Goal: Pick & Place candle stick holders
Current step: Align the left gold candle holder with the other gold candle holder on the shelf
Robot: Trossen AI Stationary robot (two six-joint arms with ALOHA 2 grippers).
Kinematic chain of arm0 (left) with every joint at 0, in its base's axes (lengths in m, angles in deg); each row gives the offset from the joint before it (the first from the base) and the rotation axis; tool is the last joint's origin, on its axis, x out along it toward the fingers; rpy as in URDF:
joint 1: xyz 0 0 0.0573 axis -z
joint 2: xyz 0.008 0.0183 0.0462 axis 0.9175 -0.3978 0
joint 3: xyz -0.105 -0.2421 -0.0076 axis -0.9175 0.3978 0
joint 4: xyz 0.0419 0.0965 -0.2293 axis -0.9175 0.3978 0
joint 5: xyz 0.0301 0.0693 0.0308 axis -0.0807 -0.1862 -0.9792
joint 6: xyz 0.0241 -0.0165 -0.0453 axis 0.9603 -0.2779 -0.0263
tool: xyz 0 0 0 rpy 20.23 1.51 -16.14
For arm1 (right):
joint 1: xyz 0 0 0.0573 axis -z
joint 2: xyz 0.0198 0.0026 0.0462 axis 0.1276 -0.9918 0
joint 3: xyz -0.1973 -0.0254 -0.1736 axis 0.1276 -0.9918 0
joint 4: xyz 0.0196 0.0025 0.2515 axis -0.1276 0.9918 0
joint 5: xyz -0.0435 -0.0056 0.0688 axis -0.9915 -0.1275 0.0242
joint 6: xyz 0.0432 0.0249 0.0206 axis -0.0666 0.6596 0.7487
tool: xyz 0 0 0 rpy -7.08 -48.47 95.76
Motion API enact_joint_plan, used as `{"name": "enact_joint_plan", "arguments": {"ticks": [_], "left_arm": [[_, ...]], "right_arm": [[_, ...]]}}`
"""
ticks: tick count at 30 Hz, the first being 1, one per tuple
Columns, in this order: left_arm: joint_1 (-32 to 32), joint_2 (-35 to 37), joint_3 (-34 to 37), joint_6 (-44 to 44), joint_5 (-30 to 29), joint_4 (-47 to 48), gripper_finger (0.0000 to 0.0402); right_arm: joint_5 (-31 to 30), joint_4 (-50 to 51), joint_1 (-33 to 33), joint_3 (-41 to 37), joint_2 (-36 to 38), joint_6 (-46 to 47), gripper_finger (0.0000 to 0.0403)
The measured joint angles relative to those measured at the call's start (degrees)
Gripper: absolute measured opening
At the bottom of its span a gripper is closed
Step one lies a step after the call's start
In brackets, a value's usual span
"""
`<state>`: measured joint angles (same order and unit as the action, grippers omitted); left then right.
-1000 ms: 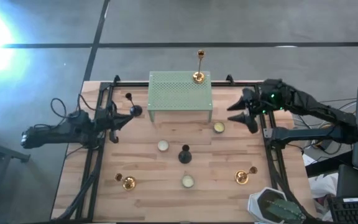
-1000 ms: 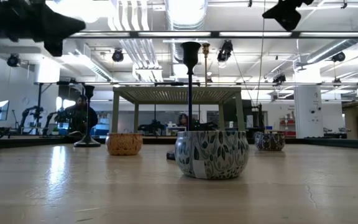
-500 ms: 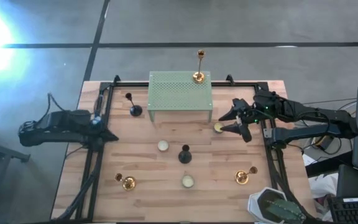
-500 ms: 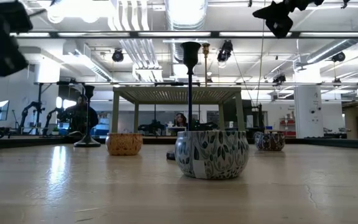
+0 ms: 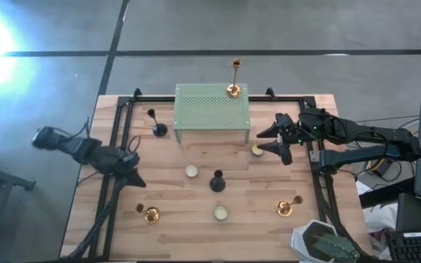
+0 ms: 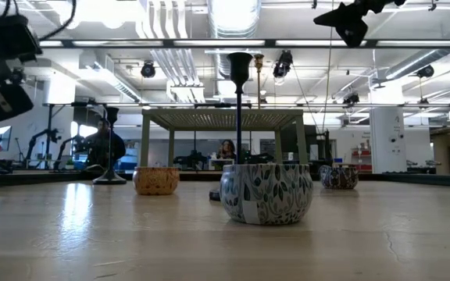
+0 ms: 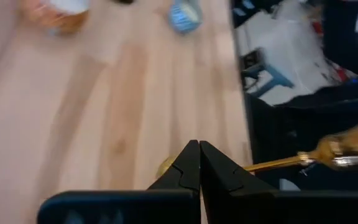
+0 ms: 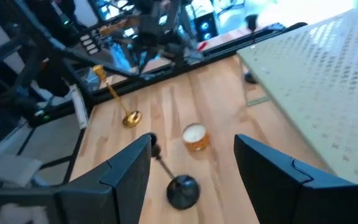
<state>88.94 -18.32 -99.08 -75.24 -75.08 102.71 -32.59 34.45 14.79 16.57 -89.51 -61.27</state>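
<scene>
Above the tabletop, the high view shows the right gripper about half open and empty; the black candle stick holder stands upright at its 8 o'clock, nearer than to the left gripper.

Right wrist view: that holder lies ahead between the spread fingers.

Left wrist view: the left gripper is closed, empty.

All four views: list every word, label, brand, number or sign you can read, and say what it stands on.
None can be read in any view.
The patterned tin in the low view carries a pale sticker low on its side; whatever is on it is too small to read.
The lit screens in the room behind the table, seen in the right wrist view, are too blurred to read.
The green perforated stand and the candle stick holders bear no lettering.
</scene>
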Motion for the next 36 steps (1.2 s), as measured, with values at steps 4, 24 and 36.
{"name": "enact_joint_plan", "arguments": {"ticks": [4, 24, 36], "left_arm": [[14.58, -3.78, -0.13, -5.16, -10.88, -1.28, 0.0002], [62.84, -25.61, -0.27, -27.64, -60.26, -8.56, 0.0009], [62.7, -31.84, -0.13, -28.88, -71.69, -8.79, 0.0053]], "right_arm": [[-0.14, -1.92, 0.03, 0.0, 0.02, -0.01, 0.0224], [-4.04, -9.92, 0.03, -0.02, -2.0, -0.26, 0.0224], [-4.62, -12.66, 0.05, -0.02, -3.48, -0.47, 0.0224]]}}
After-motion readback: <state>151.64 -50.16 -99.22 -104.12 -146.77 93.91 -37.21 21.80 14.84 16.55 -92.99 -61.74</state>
